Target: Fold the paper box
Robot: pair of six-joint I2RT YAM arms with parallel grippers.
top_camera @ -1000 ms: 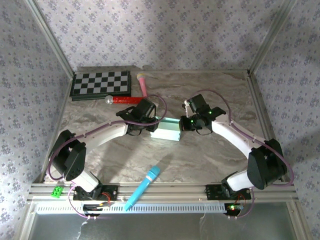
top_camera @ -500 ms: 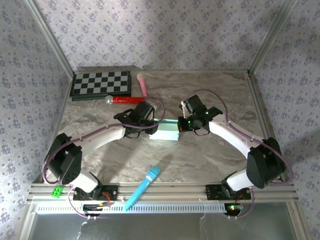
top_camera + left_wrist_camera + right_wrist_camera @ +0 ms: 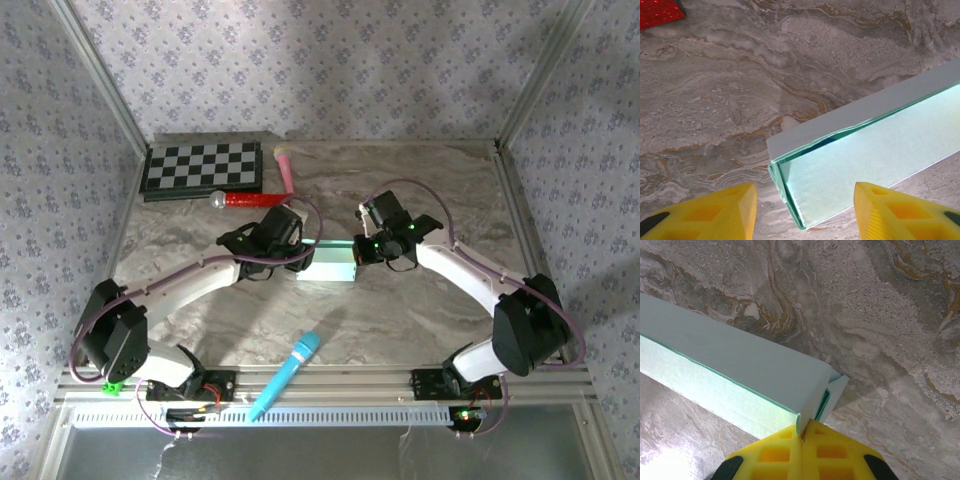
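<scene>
Left gripper (image 3: pixel 804 194) of mine has just let go: its yellow fingers now stand spread wide, with the left end of the paper box (image 3: pixel 875 155) between them and touching neither. Over the last second that arm has also drawn back a little to the left. My right gripper (image 3: pixel 802 432) has its fingers pressed together, and the thin card at the box's right end runs into the seam between them, so I judge it is pinching that edge. The box is held up above the table (image 3: pixel 740 75) between my two wrists, already formed into a long shell. Its left end shows a dark gap, and a small flap (image 3: pixel 837 387) pokes out at the right end, so I take both ends as not yet tucked shut.
</scene>
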